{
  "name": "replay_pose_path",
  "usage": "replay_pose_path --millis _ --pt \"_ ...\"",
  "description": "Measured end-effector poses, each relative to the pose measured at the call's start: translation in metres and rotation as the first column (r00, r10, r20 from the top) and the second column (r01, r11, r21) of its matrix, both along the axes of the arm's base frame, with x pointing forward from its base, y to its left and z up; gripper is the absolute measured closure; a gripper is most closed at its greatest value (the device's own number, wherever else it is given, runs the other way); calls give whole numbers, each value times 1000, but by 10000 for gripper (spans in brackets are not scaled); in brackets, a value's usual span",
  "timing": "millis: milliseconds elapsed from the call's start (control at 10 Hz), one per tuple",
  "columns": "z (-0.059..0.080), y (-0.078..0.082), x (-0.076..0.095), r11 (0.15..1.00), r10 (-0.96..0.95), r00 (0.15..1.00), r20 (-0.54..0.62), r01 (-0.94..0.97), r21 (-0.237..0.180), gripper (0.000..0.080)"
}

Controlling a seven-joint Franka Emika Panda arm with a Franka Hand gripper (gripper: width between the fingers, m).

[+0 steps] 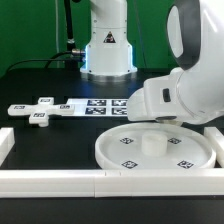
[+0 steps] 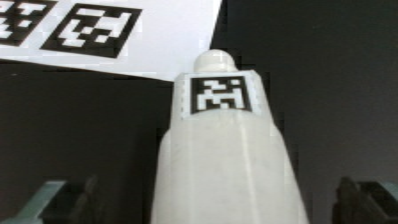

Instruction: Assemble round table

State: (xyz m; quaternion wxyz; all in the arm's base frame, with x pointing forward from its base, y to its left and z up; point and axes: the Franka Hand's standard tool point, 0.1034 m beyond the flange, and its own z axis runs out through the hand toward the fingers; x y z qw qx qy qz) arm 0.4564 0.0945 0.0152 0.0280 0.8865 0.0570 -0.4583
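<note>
Exterior view, post [image 1: 151, 146] lying behind rimmed disc [image 1: 108, 150]

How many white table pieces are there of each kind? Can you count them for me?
round disc: 1
cross-shaped piece: 1
post: 1
Total: 3

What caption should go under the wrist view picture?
Tagged post between the fingers of the open end effector, marker board beyond.
</note>
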Motion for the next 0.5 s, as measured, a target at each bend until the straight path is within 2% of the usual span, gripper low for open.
replay_pose_path --millis 200,300,400,500 --pt "-3 0 -1 1000 0 1000 0 0 0 150" --pt "-4 1 -1 1000 1 1000 -2 -1 0 271" --pt "-5 1 -2 1000 1 1000 -2 -1 1 271" --pt "-5 1 -2 1000 2 1000 -3 -2 1 397"
